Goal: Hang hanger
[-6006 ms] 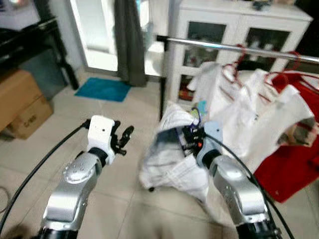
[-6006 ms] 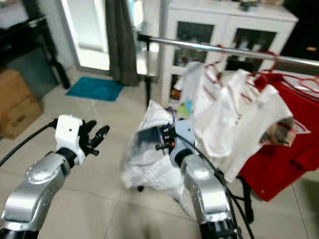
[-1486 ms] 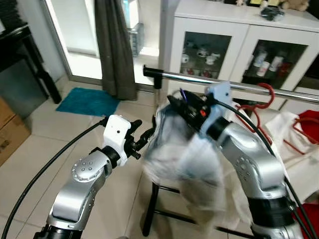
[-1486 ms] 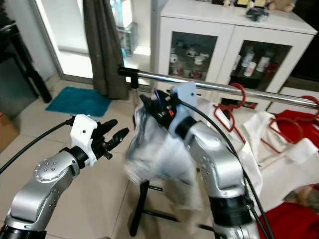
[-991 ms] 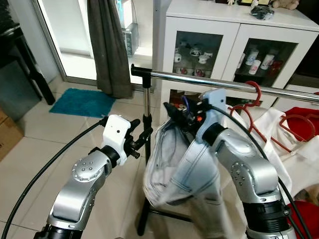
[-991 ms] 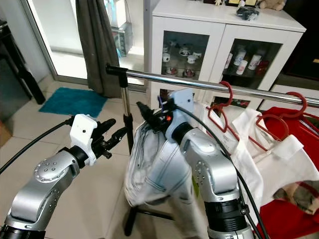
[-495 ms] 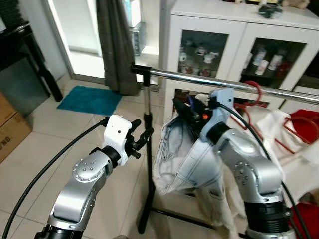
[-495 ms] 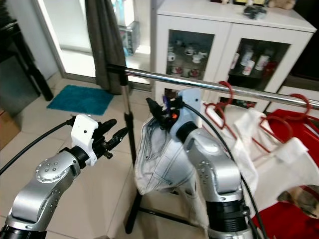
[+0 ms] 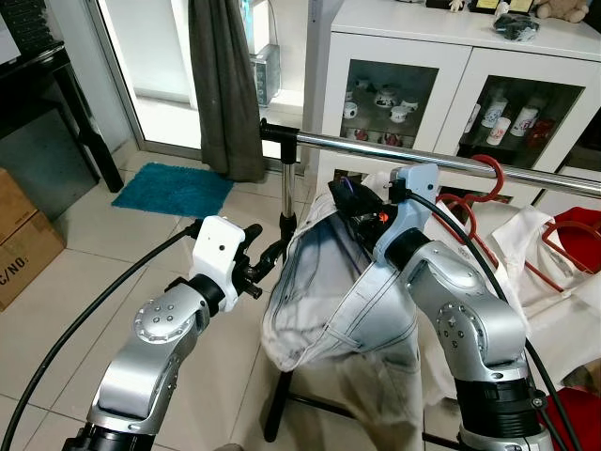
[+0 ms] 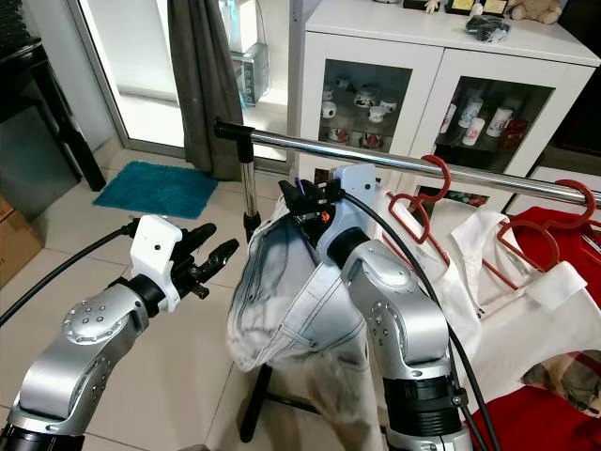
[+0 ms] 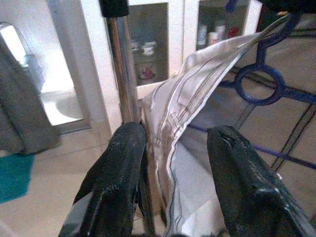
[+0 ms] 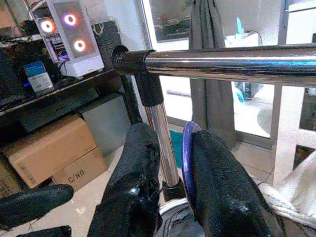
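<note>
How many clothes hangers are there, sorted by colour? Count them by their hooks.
Red hangers, hooked over the rail: 2
Blue hanger, gripped in the jaws of the right gripper: 1
Total: 3

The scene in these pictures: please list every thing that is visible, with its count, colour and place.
Rail: one, chrome, on a black-capped stand before the cabinet.
Blue hanger: one, its hook between the right gripper's fingers, below the rail.
Jeans: one pair, pale denim, hanging from the blue hanger.
Red hangers: several, on the rail, carrying white and red clothes.
Cabinet: one, white, glass doors.
Mat: one, teal, on the floor.
Curtain: one, dark grey.
Cardboard boxes: brown, on the floor at the robot's left.
Left gripper: open, beside the jeans.
Right gripper: shut on the hook.
</note>
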Controlling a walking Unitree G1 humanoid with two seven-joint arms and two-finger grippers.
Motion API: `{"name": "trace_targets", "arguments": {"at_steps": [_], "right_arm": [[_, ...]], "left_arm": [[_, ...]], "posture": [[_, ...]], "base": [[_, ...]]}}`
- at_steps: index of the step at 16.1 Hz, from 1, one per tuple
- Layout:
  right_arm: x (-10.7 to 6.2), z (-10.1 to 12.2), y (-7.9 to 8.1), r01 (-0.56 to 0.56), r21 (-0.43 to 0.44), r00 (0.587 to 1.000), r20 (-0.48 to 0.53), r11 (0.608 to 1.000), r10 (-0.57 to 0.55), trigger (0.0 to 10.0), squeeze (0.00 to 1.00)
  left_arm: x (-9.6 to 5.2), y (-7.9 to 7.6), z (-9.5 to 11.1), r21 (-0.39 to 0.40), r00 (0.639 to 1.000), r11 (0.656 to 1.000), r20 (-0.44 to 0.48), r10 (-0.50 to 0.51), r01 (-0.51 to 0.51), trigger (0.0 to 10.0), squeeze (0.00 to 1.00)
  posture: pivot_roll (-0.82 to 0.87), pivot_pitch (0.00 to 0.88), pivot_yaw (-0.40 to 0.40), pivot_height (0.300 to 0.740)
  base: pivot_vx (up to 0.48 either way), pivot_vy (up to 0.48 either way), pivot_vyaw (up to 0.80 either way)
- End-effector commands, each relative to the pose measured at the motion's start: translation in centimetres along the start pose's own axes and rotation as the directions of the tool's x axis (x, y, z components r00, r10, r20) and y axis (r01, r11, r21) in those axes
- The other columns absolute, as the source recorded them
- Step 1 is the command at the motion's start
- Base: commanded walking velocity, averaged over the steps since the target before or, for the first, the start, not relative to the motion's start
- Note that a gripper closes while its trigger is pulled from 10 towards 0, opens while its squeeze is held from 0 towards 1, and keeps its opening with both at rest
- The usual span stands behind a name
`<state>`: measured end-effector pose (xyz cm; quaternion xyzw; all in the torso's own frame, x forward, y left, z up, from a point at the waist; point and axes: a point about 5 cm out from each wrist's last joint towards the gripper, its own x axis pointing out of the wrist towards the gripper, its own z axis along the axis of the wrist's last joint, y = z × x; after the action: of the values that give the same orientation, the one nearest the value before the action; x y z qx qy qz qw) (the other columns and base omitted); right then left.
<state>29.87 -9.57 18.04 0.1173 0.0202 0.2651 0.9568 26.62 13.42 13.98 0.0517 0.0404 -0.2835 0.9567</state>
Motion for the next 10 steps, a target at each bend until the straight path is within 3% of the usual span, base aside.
{"name": "trace_targets", "arguments": {"at_steps": [1, 4, 7, 10], "right_arm": [[0.3, 1.6, 0.5, -0.033, -0.016, 0.998, 0.046, 0.999, 0.034, 0.0, 0.0], [0.3, 1.9, 0.7, -0.065, -0.032, 0.997, 0.03, 0.997, 0.066, 0.0, 0.0], [0.0, 2.6, 1.0, -0.131, -0.051, 0.991, 0.021, 0.99, 0.132, 0.0, 0.0], [-1.0, 3.8, 1.3, -0.27, -0.071, 0.962, 0.021, 0.96, 0.272, 0.0, 0.0]], "left_arm": [[-0.6, 0.8, 1.1, -0.033, 0.995, 0.996, 0.056, -0.083, 0.085, 10.0, 1.0], [-1.6, 1.8, 1.8, 0.031, 0.969, 0.969, 0.021, -0.246, 0.245, 10.0, 1.0], [-2.6, 4.3, 2.9, 0.086, 0.937, 0.933, -0.041, -0.348, 0.35, 10.0, 1.0], [-4.0, 8.9, 5.7, 0.173, 0.889, 0.873, -0.13, -0.44, 0.457, 10.0, 1.0]], "posture": [[-0.06, 0.0, -0.008, 0.74], [-0.06, 0.0, -0.008, 0.74], [-0.07, 0.0, -0.01, 0.74], [-0.06, 0.0, -0.02, 0.74]], "base": [[0.0, 0.0, 0.0], [0.0, 0.0, 0.0], [0.0, 0.0, 0.0], [0.0, 0.0, 0.0]]}}
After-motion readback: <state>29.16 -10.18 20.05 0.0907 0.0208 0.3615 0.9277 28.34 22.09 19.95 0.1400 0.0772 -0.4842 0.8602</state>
